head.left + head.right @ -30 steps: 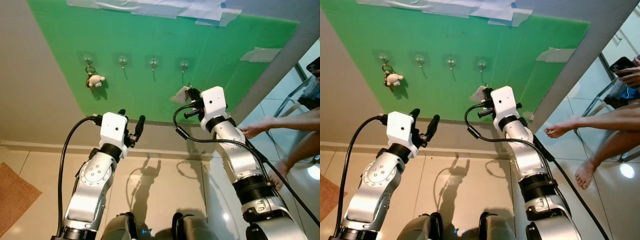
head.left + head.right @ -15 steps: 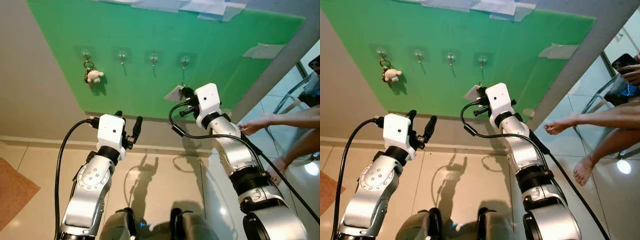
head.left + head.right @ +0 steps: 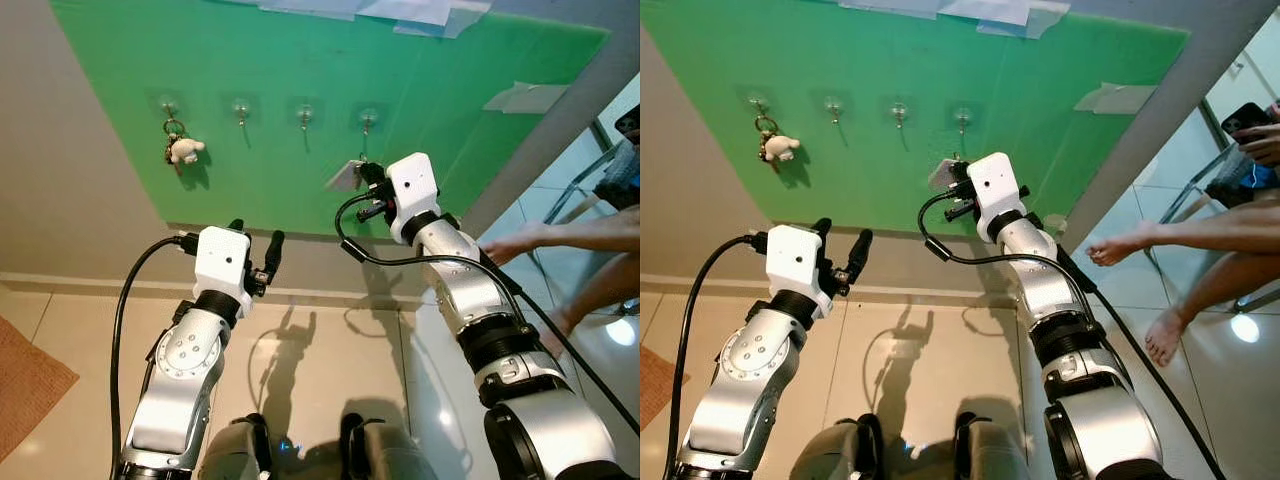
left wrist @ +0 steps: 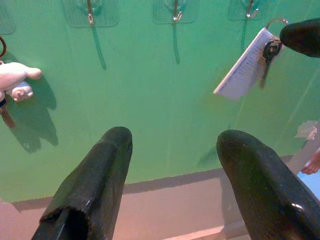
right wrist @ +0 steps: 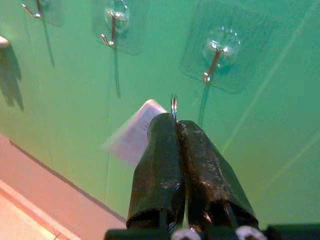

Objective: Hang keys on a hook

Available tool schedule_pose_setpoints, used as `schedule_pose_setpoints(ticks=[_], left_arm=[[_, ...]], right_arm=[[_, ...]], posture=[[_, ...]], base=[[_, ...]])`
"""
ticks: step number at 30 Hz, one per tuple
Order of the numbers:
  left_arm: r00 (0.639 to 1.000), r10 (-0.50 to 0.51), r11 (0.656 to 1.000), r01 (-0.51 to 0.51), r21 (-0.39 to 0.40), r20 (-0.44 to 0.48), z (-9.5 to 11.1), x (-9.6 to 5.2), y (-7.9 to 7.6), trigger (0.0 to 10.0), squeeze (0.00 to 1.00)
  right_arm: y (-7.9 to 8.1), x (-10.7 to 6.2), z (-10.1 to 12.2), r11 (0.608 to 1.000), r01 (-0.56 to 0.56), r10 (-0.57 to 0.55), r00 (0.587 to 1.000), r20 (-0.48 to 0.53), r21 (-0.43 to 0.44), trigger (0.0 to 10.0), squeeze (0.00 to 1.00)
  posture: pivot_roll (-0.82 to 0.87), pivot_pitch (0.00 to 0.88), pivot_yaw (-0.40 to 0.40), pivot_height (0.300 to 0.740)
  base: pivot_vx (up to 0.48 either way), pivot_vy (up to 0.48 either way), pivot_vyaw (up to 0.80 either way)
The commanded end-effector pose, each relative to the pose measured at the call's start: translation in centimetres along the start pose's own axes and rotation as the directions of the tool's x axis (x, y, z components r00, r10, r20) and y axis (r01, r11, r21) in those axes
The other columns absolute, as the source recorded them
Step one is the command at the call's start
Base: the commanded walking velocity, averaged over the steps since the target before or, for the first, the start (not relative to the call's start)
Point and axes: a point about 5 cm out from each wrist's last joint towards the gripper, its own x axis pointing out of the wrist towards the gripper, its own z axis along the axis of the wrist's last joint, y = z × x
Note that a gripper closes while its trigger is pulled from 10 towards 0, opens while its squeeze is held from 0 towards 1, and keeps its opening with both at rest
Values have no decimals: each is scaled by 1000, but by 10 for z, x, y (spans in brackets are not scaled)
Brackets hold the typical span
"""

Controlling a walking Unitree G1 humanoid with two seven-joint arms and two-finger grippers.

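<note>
A: Right gripper [image 5: 176, 131]?
B: Pinched tight on a key ring [image 5: 173, 106], fingers pressed together, ring poking up past the tips. Raised toward the green board [image 3: 420, 90], upper middle of the left eye frame, just below the rightmost hook [image 5: 214, 61] and not yet on it.

A: And the keys?
B: Hanging from that ring: a white tag [image 4: 245, 67] tilted on a slant, with a dark key [image 4: 269, 50] beside it. Close in front of the board, under the fourth hook. Tag blurred in the right wrist view.

A: Left gripper [image 4: 175, 145]?
B: Spread wide, nothing between the fingers. Held lower, centre-left of the left eye frame, short of the board's bottom edge, pointing up at it.

A: Hooks on the board?
B: Four in a row across the upper part, each on a clear sticky pad. Leftmost hook [image 3: 168, 105] carrying a ring with a small white plush toy [image 3: 185, 150]. Second hook [image 3: 240, 108] and third hook [image 3: 305, 113] bare.

A: Anything else around?
B: White tape [image 3: 420, 12] along the board's top edge and another patch at upper right. Beige wall [image 3: 60, 200] to the left, pale tiled floor [image 3: 330, 370] below, a brown mat [image 3: 30, 385] at lower left. At the right edge, a person's bare legs and feet [image 3: 1120, 245], and a hand holding a phone [image 3: 1245, 118] at upper right of the right eye frame.
</note>
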Motion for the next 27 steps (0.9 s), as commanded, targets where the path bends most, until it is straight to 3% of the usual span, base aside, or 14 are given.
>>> schedule_pose_setpoints(ticks=[1, 17, 20, 22, 27], left_arm=[[1000, -1, 1000, 1, 3, 6, 1, 0, -2, 10000, 0], [1000, 25, 1000, -25, 1, 12, 2, -3, -1, 10000, 0], [1000, -24, 999, 25, -26, 19, 3, -5, -7, 10000, 0], [989, -143, 990, 143, 13, 26, 6, -10, -21, 10000, 0], [980, -195, 980, 193, 58, 30, 7, -12, -27, 10000, 0]], right_arm=[[-7, 3, 5, 1000, 9, -8, 1000, 17, -8, 10000, 0], [-7, 11, 7, 1000, -10, 11, 1000, 16, -18, 10000, 0], [-8, 13, 8, 1000, -12, 12, 1000, 16, -20, 10000, 0], [-10, 14, 9, 1000, -12, 12, 1000, 11, -21, 10000, 0], [-10, 16, 8, 999, -18, 18, 1000, 1, -28, 10000, 0]], posture=[[-3, 180, -94, 740], [28, 177, -114, 740], [35, 181, -118, 740], [47, 189, -123, 740], [58, 201, -126, 740]], base=[[0, 0, 0], [0, 0, 0], [0, 0, 0], [0, 0, 0], [0, 0, 0]])
